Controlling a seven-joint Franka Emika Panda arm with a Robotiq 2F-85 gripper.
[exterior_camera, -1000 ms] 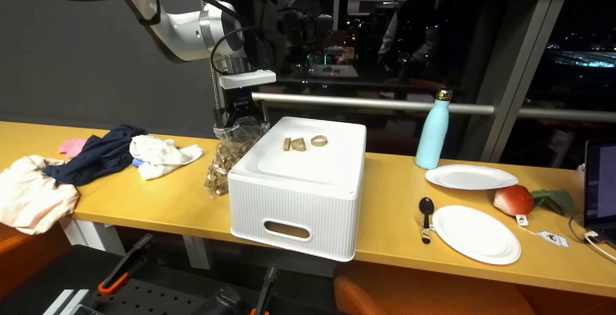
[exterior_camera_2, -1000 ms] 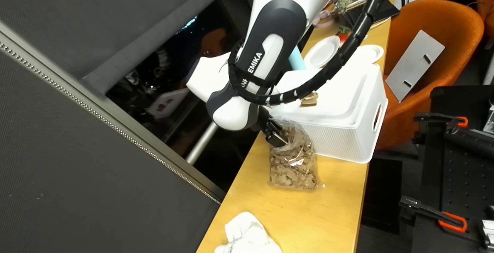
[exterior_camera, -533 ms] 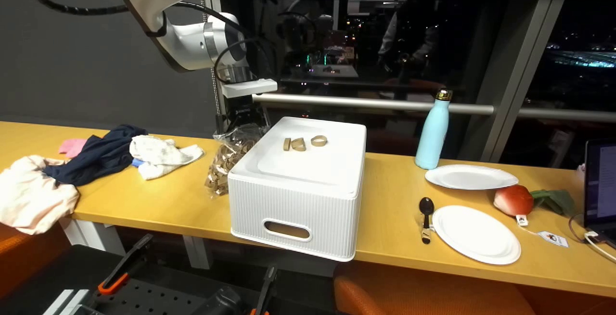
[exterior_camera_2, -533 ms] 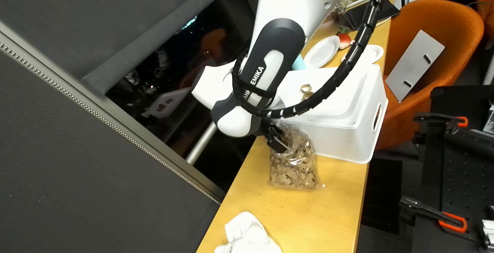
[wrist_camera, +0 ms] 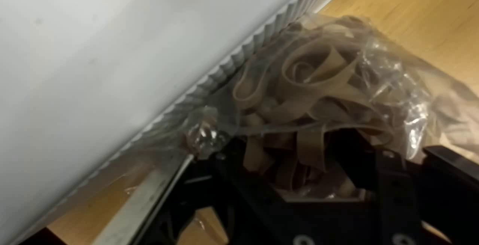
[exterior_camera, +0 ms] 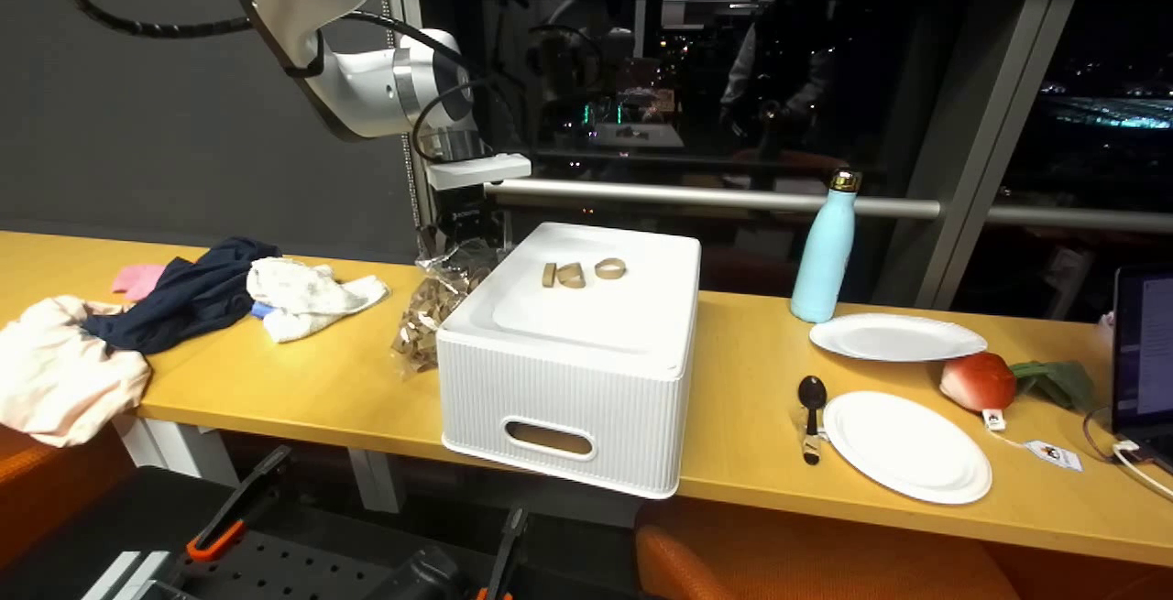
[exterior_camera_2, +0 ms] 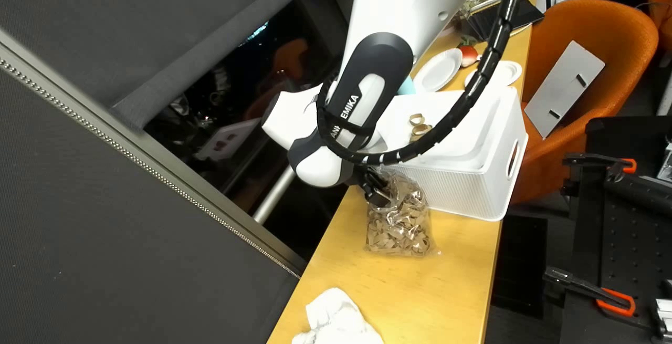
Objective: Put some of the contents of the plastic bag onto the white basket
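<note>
The clear plastic bag, full of tan band-like loops, stands on the table against the side of the white basket; it also shows in an exterior view and in the wrist view. The white basket has its flat, recessed face up, with 3 tan loops on it. It also shows in an exterior view. My gripper points down into the bag's mouth. Its fingers are apart, with loops between them. Plastic film and loops partly cover the fingertips.
Bundled clothes lie on the table on the bag's other side. Beyond the basket are a light blue bottle, white plates, a black spoon, a toy radish and a laptop. A window rail runs behind.
My gripper has moved down deeper into the bag, mostly in the first half second. The bag's mouth has crumpled lower around it. The basket has shifted very slightly away from the bag.
</note>
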